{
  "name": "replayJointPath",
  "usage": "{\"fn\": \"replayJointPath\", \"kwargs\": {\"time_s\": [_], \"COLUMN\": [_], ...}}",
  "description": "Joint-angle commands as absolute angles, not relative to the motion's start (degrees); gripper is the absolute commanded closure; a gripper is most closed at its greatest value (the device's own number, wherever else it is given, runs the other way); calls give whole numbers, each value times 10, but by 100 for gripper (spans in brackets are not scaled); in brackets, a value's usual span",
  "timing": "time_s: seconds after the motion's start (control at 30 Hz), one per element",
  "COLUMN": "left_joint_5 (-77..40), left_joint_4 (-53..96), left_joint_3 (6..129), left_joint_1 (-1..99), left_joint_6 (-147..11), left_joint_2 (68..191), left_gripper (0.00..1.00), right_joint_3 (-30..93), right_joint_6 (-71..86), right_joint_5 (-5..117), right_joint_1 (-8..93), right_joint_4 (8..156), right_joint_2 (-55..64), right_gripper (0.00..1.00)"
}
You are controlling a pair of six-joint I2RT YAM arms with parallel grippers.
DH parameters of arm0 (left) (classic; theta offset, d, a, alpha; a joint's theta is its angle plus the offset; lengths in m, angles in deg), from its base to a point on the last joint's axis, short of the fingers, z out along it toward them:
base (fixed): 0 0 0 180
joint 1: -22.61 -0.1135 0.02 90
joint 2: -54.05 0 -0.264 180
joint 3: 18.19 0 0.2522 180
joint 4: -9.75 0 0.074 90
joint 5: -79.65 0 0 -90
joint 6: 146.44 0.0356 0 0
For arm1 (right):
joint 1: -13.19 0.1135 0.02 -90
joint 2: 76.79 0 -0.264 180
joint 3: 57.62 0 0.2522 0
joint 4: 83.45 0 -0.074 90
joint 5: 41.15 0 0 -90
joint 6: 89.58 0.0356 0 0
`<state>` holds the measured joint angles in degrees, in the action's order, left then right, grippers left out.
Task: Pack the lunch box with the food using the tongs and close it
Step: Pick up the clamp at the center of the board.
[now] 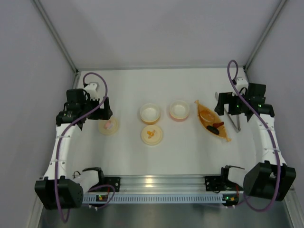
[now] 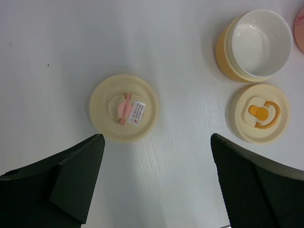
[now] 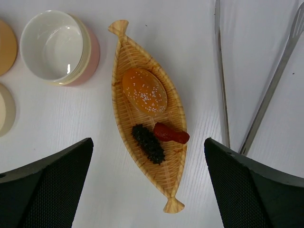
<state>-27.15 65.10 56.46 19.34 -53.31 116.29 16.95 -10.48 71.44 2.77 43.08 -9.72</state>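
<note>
The left tool point(image 2: 156, 140) and the right tool point(image 3: 148, 142) both stand with fingers wide apart, empty. The right tool hovers over the tray point(image 3: 124, 52), which holds a bun point(image 3: 144, 91), a dark piece point(image 3: 148, 143) and a red bit point(image 3: 171, 134). The tongs point(image 3: 220, 71) lie on the tabletop point(image 3: 102, 190) just right of the tray. A pink bowl point(image 3: 54, 46) sits to its left.

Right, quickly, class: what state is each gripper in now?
Left gripper: open, holding nothing.
Right gripper: open, holding nothing; the tongs are not gripped.
</note>
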Motion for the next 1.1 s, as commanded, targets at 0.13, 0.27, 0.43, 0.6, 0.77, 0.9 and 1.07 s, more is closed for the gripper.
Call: {"fn": "replayJointPath", "kwargs": {"time_s": [0.13, 0.27, 0.43, 0.6, 0.77, 0.9, 1.07], "left_joint_5": [-273, -279, -297, -315, -317, -324, -321], "left_joint_4": [649, 642, 645, 642, 643, 632, 628], "left_joint_3": [594, 596, 607, 614, 619, 620, 638], "left_joint_1": [194, 194, 194, 194, 194, 194, 194], "left_joint_6": [-528, -530, -527, -521, -512, -511, -511], "left_joint_2": [1170, 1176, 1201, 1228, 1236, 1252, 1271], "left_gripper": [2, 2, 2, 2, 2, 2, 2], "right_joint_3": [210, 235, 285, 300, 327, 340, 353], "right_joint_6": [-100, -98, -134, -175, -183, -182, -179], "right_joint_5": [667, 646, 648, 654, 630, 597, 563], "right_joint_1": [19, 4, -17, -21, -21, -21, -21], "right_joint_4": [434, 421, 356, 323, 291, 279, 279], "right_joint_2": [-102, -65, 5, 53, 100, 127, 169], "right_gripper": [1, 1, 1, 1, 1, 1, 1]}}
